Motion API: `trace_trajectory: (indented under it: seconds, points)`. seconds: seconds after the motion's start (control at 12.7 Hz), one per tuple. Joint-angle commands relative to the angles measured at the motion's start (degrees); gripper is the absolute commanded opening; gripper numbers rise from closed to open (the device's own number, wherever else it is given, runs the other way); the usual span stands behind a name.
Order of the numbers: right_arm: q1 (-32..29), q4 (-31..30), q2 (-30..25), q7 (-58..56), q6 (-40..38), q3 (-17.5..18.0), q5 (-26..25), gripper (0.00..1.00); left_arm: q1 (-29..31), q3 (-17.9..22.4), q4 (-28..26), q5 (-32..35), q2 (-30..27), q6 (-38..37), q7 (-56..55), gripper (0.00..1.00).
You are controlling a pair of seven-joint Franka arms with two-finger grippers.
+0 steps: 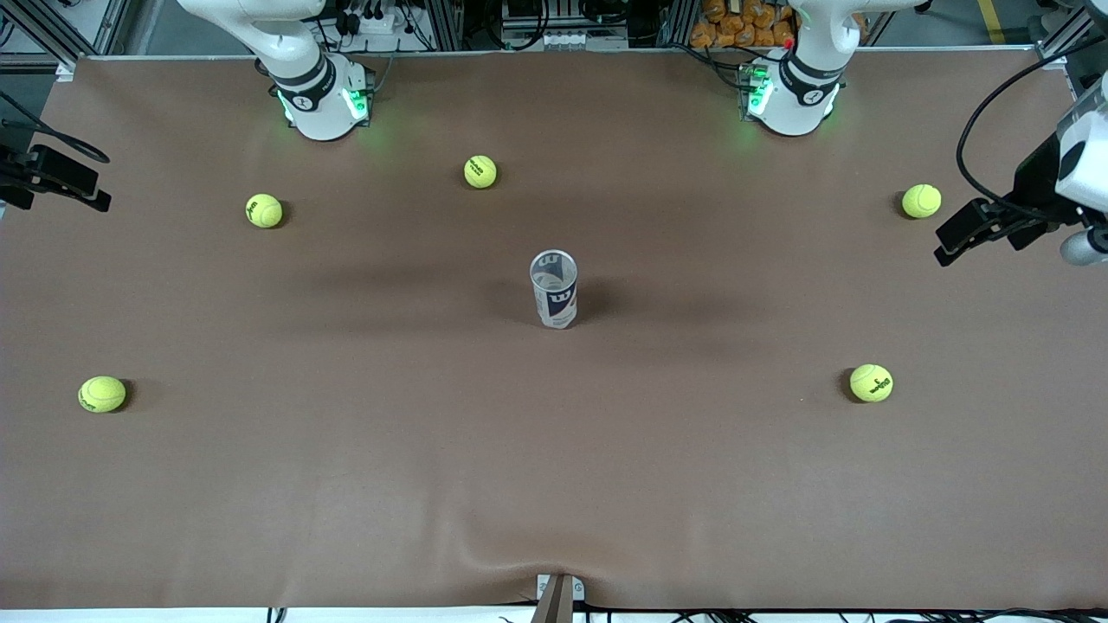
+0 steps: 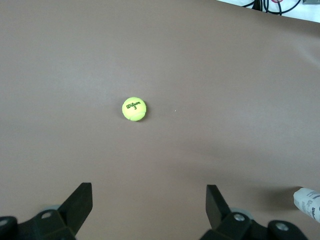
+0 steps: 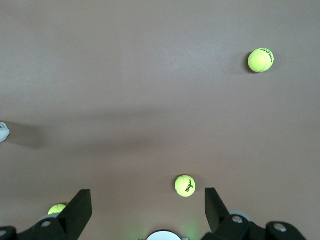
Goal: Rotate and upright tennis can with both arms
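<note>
The tennis can (image 1: 554, 290) stands upright on the middle of the brown table, its open metallic rim up and its dark-blue W label showing. It looks empty. A sliver of it shows in the left wrist view (image 2: 307, 204) and in the right wrist view (image 3: 2, 132). My left gripper (image 1: 965, 234) hangs open and empty over the left arm's end of the table, well clear of the can; it also shows in the left wrist view (image 2: 148, 200). My right gripper (image 1: 56, 177) hangs open and empty over the right arm's end; it also shows in the right wrist view (image 3: 148, 205).
Several yellow-green tennis balls lie scattered on the table: one (image 1: 480, 171) between the bases, one (image 1: 264, 210) near the right arm's base, one (image 1: 921, 201) beside the left gripper, and two nearer the front camera (image 1: 102, 394) (image 1: 871, 382). The cloth is wrinkled at the front edge (image 1: 554, 562).
</note>
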Motion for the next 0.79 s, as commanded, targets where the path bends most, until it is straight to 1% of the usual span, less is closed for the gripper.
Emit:
trace_trajectory:
  seconds: [0.0, 0.4, 0.63, 0.71]
  points:
    - [-0.01, 0.08, -0.34, -0.36, -0.29, 0.18, -0.63, 1.00, -0.02, -0.24, 4.35, -0.31, 2.55, -0.49, 1.23, 1.00]
    - [-0.01, 0.08, -0.34, -0.36, -0.29, 0.09, -0.63, 1.00, -0.02, 0.90, 4.53, -0.57, 2.20, -0.67, 6.59, 1.00]
    - [-0.01, 0.08, -0.34, -0.36, -0.29, 0.18, -0.54, 1.00, 0.15, 1.78, 4.62, -0.57, 1.94, -0.67, 13.43, 1.00]
    - [-0.01, 0.08, -0.34, -0.36, -0.29, 0.18, -0.63, 1.00, 0.15, 1.78, 4.62, -0.40, 1.50, -0.76, 13.54, 1.00]
